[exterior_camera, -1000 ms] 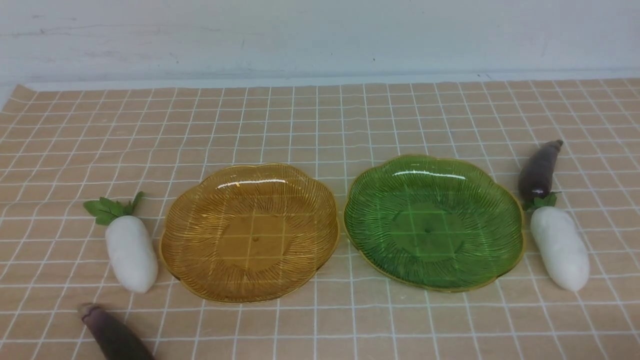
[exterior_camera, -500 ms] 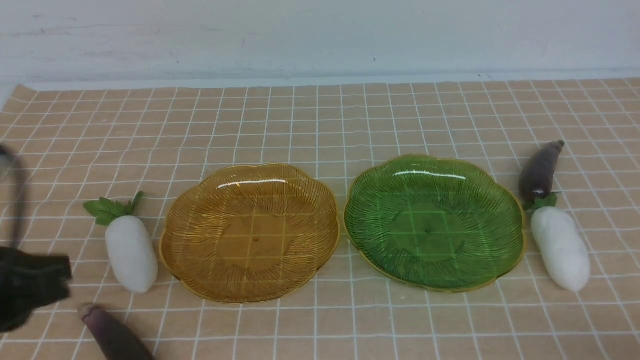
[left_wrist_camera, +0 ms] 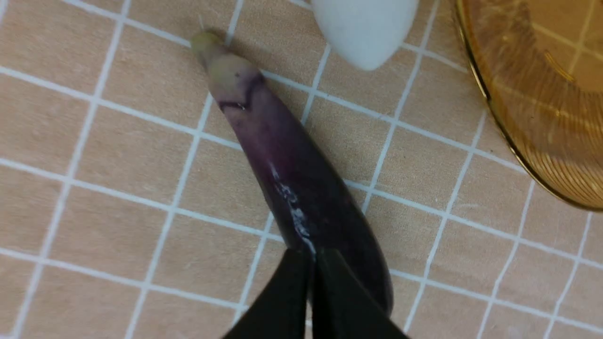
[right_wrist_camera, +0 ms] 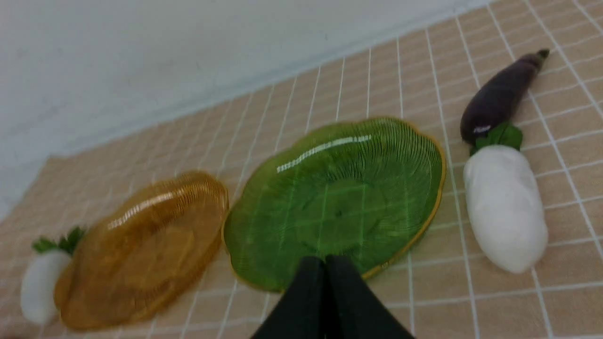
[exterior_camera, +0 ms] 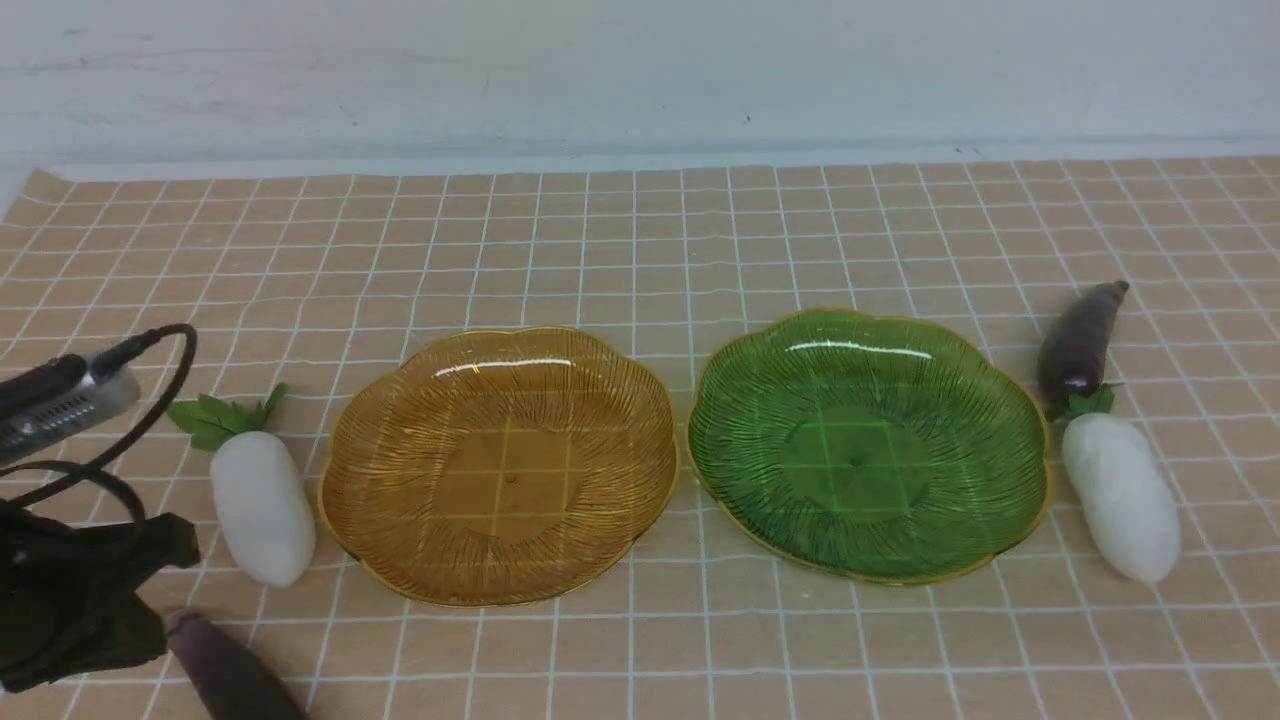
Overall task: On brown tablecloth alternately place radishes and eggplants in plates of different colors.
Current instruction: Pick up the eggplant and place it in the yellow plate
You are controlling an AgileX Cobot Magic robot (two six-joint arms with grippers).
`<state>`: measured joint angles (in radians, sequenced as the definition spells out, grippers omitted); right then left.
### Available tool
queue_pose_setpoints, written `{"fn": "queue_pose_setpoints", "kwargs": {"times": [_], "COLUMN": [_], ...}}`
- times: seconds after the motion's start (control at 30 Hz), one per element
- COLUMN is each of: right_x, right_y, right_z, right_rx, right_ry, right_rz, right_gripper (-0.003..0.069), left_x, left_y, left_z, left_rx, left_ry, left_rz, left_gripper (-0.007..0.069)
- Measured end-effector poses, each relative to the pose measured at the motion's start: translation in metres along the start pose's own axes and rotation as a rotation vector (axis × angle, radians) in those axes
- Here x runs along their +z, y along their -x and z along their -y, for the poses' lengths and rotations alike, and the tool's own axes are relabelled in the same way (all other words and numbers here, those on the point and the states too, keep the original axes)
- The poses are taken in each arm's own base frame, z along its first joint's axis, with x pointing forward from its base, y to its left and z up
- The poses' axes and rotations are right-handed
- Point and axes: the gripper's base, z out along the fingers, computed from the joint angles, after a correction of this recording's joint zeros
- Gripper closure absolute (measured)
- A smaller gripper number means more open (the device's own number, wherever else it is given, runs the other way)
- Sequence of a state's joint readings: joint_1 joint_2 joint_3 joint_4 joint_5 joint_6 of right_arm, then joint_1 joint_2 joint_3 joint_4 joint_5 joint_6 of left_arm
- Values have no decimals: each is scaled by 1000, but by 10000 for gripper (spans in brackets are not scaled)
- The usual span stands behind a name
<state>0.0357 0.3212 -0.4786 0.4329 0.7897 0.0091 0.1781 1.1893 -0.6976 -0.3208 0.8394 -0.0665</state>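
Pickup step: left end effector [left_wrist_camera: 314, 270], clenched, empty, over near-left eggplant [left_wrist_camera: 282, 174]. Next: spread jaws, straddle body. Right end effector [right_wrist_camera: 326, 278] clenched, empty.

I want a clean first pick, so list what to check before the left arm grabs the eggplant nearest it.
1. Left jaws open: not ok, shut.
2. Left jaws over the near eggplant: ok, above its thick end.
3. Left radish apart from that eggplant: ok.
4. Amber plate empty: ok.
5. Green plate empty: ok.
6. Right jaws clear of the left side: ok, shut, well short of the green plate.
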Motion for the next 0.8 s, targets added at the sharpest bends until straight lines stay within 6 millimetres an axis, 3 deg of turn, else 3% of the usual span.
{"fn": "queue_pose_setpoints", "kwargs": {"times": [0.17,0.4,0.43,0.47,0.57,0.7,0.8], "right_x": [2,14,14,15,16,17,19], "right_y": [33,31,30,28,28,31,33], "right_z": [-15,-15,-15,-14,-14,-14,-13], "right_rx": [-130,-140,-142,-139,-142,-142,-135], "right_ry": [3,22,23,24,24,22,17], "right_rz": [-193,-294,-298,-304,-298,-268,-250], "right_gripper": [674,674,674,674,674,674,674], "left_x": [22,46,48,54,66,80,87], "left_y": [8,14,14,15,17,16,15], "left_z": [1,-2,-2,-4,-6,-10,-13], "left_rx": [-34,-26,-31,-46,-87,-111,-115], "left_ry": [-28,-36,-33,-27,-11,7,18], "left_rz": [-53,-107,-109,-119,-148,-201,-233], "left_gripper": [554,214,191,98,-1,-7,57]}}
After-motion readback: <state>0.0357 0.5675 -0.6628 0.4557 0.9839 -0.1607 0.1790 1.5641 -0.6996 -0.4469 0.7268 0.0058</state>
